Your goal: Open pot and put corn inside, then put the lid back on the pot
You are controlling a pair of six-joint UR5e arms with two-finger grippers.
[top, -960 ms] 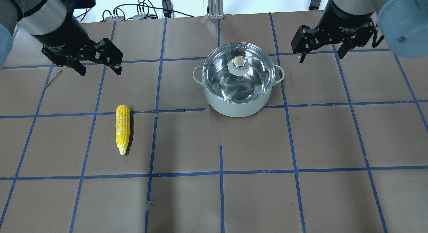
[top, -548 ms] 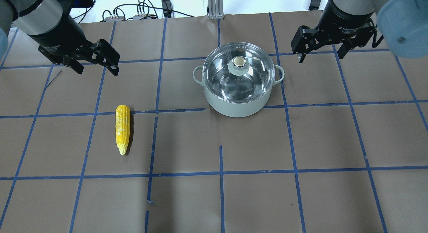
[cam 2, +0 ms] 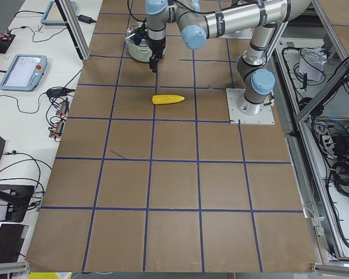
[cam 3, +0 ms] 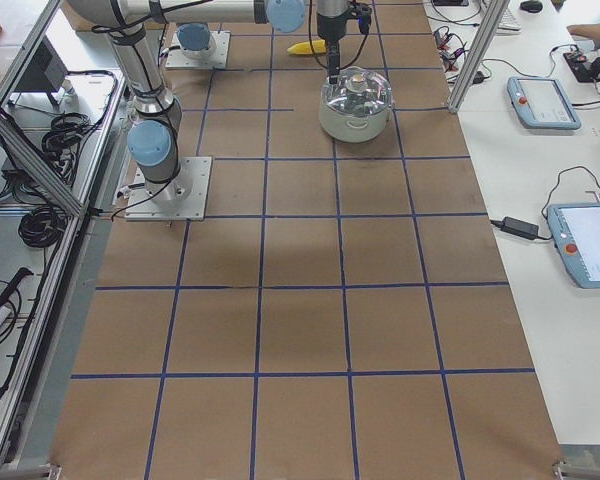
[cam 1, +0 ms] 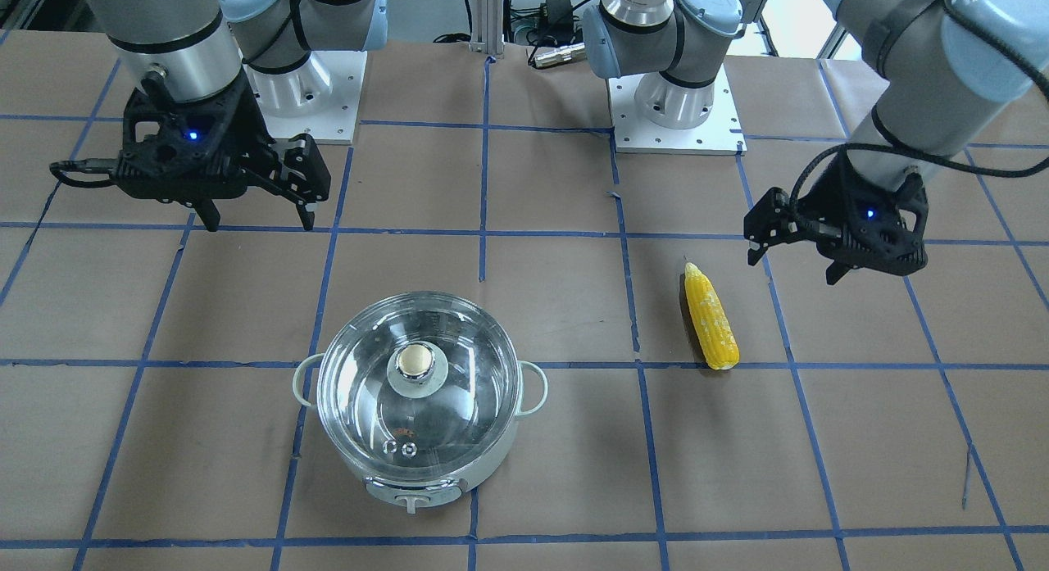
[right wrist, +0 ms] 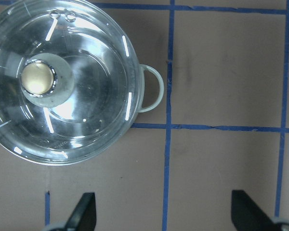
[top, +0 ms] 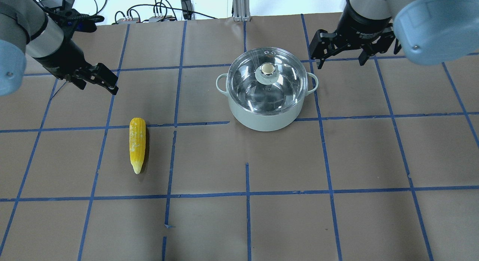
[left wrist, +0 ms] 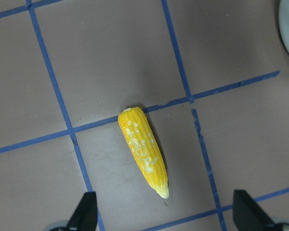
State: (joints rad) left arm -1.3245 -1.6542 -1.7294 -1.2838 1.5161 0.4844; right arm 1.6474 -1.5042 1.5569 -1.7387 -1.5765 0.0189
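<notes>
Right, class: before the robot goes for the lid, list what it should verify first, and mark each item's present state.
1. The lid sits squarely on the pot: ok.
2. Right gripper open, fingers spread: ok.
3. Right gripper centred over the knob: not ok; it hangs beside the pot, off toward a side handle.
4. The corn lies free, apart from the pot: ok.
5. Left gripper open and clear of the corn: ok.

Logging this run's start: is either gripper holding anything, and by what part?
Nothing is held. The left gripper and right gripper are both open and empty; the corn lies free, and the lid sits on the pot.
</notes>
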